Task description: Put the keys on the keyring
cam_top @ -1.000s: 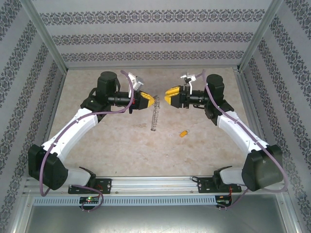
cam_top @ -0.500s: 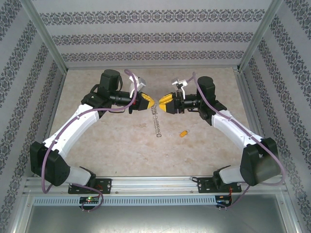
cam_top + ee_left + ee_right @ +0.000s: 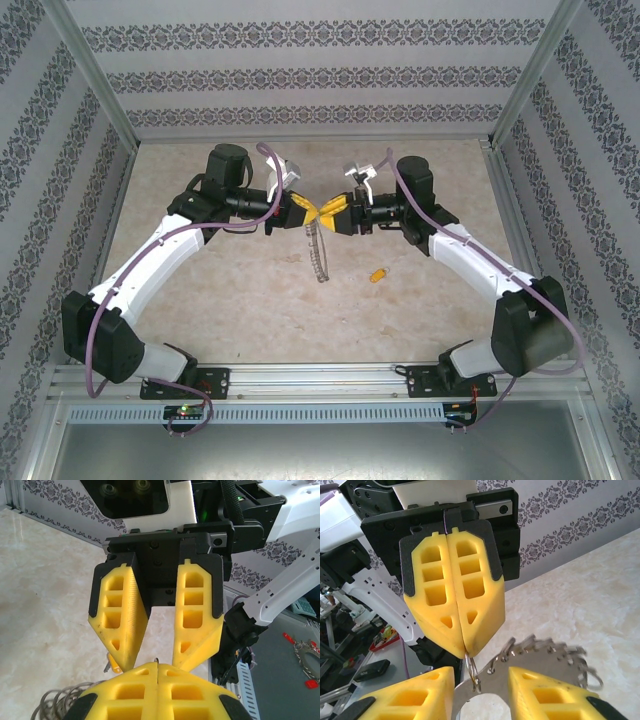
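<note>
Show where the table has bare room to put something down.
Free: the beige tabletop between the arm bases and the small yellow-headed key; the strip along the back wall. Crowded: where left gripper and right gripper meet at the silvery metal keyring.

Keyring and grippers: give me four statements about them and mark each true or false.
1. The left gripper is shut on the keyring. True.
2. The right gripper is shut. False: its fingers stand apart, one on each side of the keyring.
3. The yellow-headed key lies on the table. True.
4. The keyring lies flat on the table. False: it hangs from the left gripper.
</note>
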Robot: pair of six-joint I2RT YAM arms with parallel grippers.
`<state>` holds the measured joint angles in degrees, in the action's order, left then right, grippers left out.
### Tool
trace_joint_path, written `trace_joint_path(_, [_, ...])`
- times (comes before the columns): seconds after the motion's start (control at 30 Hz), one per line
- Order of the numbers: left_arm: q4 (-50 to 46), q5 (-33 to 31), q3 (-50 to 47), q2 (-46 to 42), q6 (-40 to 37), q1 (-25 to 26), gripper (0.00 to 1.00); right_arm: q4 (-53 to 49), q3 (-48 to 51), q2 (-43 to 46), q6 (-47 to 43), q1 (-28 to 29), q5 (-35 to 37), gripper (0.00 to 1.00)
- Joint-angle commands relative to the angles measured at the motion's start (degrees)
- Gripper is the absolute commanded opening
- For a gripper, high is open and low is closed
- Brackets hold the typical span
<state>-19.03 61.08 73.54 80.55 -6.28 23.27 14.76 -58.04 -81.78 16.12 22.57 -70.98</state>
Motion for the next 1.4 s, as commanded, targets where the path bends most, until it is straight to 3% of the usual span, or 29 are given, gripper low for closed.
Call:
trace_joint_path(0.0, [-0.22, 2.11, 2.39, 0.54, -1.69, 0.72, 0.00, 1.16, -2.16, -0.77, -1.20, 0.87, -0.22, 0.29])
trace_joint_path(0.07, [-0.30, 2.34, 2.40, 0.63, -1.80, 0.81, 0.00, 1.28, -2.49, -1.07, -1.19, 0.96, 0.12, 0.21])
trace_joint_path(0.17, [-0.29, 2.42, 2.57, 0.91, -1.64, 0.77, 0.00, 1.41, -2.81, -1.44, -1.16, 0.99, 0.26, 0.00])
trace_joint_path(0.23, [0.68, 1.71, 2.77, 1.10, -0.30, 0.80, 0.00, 1.41, -2.77, -1.59, -1.51, 0.75, 0.66, 0.00])
trace_joint_path(0.4, [10.58, -3.77, -0.60, -1.73, 8.15, -0.27, 0.41, 4.26, -2.71, -1.51, -0.03, -0.74, 0.32, 0.00])
trace_joint_path(0.5, [18.23, -4.21, -3.80, -3.55, 15.02, -2.04, 0.48, 4.92, -3.36, -0.77, 0.32, -1.16, 0.32, 0.00])
trace_joint_path(0.67, [28.18, -2.57, -8.08, -4.48, 24.91, -4.97, 0.47, 5.74, -4.11, 0.47, 0.94, -1.96, 0.98, 0.00])
trace_joint_path(0.8, [36.53, 0.19, -10.77, -3.37, 31.64, -5.82, 0.36, 6.96, -4.46, 1.33, 1.96, -2.25, 1.97, 0.00])
trace_joint_path(0.93, [43.19, 1.79, -13.10, -2.09, 35.87, -5.82, 0.34, 8.81, -4.89, 1.80, 3.39, -2.18, 2.33, 0.00])
trace_joint_path(1.37, [50.15, 4.47, -15.08, -0.75, 38.60, -2.02, 0.33, 10.27, -5.94, 1.42, 4.33, -1.56, 3.38, 0.00])
